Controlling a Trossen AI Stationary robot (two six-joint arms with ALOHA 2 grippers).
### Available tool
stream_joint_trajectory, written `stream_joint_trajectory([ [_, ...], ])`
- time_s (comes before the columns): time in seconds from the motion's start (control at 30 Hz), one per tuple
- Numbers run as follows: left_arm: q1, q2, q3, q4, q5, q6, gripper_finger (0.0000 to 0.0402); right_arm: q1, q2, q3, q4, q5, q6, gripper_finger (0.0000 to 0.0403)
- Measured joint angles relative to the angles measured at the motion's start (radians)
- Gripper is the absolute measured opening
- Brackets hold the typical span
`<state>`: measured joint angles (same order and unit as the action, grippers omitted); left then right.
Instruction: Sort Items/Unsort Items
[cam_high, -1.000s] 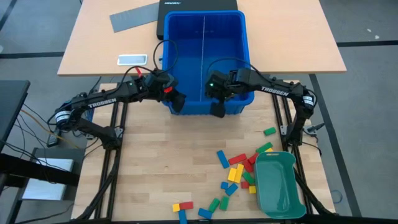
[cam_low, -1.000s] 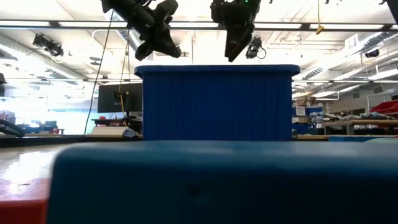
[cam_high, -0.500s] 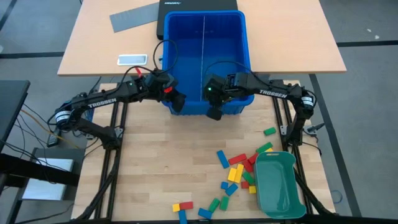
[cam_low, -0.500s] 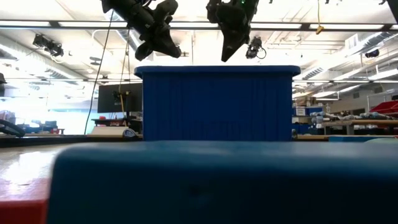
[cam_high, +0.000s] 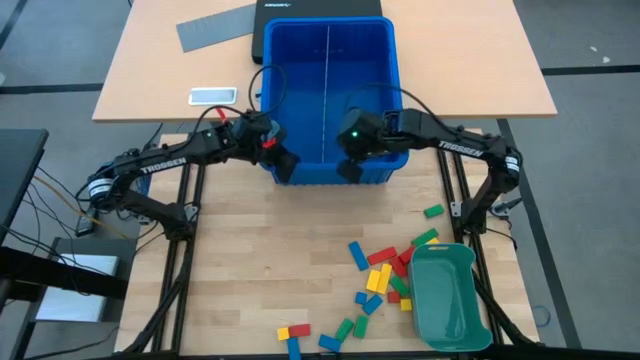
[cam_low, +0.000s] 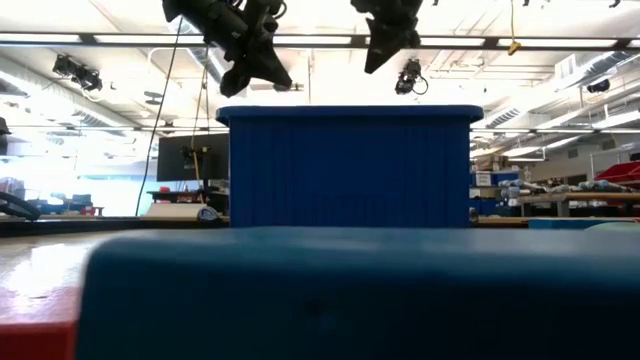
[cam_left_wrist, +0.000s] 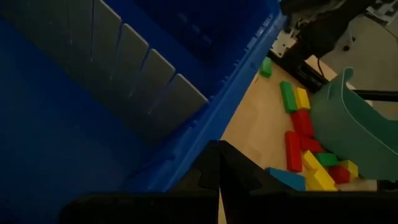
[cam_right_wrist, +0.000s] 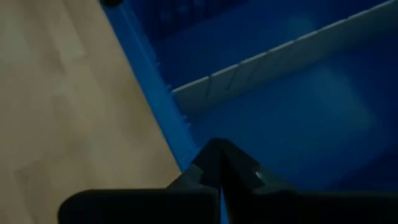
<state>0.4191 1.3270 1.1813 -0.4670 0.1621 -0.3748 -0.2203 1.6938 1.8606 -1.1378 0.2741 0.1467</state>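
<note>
Overhead, both dark arms reach in over the near end of a deep blue plastic bin (cam_high: 300, 60), which sits at the seam between a tan desk (cam_high: 470, 60) and the pale wooden slatted table (cam_high: 270, 260). White lettering reading TROSSEN runs along each forearm; a dark case behind the bin carries small white writing too small to read. The left gripper (cam_high: 283, 165) hangs above the bin's near-left corner with its jaws pressed together, nothing between them, and the left wrist view shows the two fingers meeting in a point. The right gripper (cam_high: 349, 168) hovers above the near wall on the right half, likewise closed and empty. From table height, both grippers hang clear above the bin's ribbed wall, the left (cam_low: 262, 75) slightly lower than the right (cam_low: 376, 60). A thin grey slotted divider sheet (cam_high: 328, 90) splits the bin lengthwise, and both compartments show bare blue floor. The small red, yellow, green and blue toy blocks (cam_high: 385, 275) lie scattered on the wooden table, well apart from the bin, most clustered just beside a teal-green oblong plastic tray (cam_high: 445, 295), with a few strays near the front edge and one green block alone farther back.
</note>
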Motion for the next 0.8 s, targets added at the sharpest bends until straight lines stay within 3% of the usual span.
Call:
stream_joint_trajectory([
  [0.23,0.000,0.000,0.051,0.001,-0.012,0.028,0.0005,0.000,-0.013,0.000,0.000,0.009,0.023,0.0001],
  [0.37,0.000,0.000,0.074,-0.001,-0.018,0.036,0.0005,0.000,-0.017,-0.034,0.077,-0.046,0.029,0.0001],
  [0.57,0.000,0.000,0.078,-0.004,-0.018,0.050,0.0005,0.018,-0.070,-0.186,0.250,-0.151,0.069,0.0000],
  [0.8,0.000,0.000,0.076,0.090,-0.001,0.056,0.0005,0.036,-0.179,-0.362,0.444,-0.174,0.159,0.0000],
])
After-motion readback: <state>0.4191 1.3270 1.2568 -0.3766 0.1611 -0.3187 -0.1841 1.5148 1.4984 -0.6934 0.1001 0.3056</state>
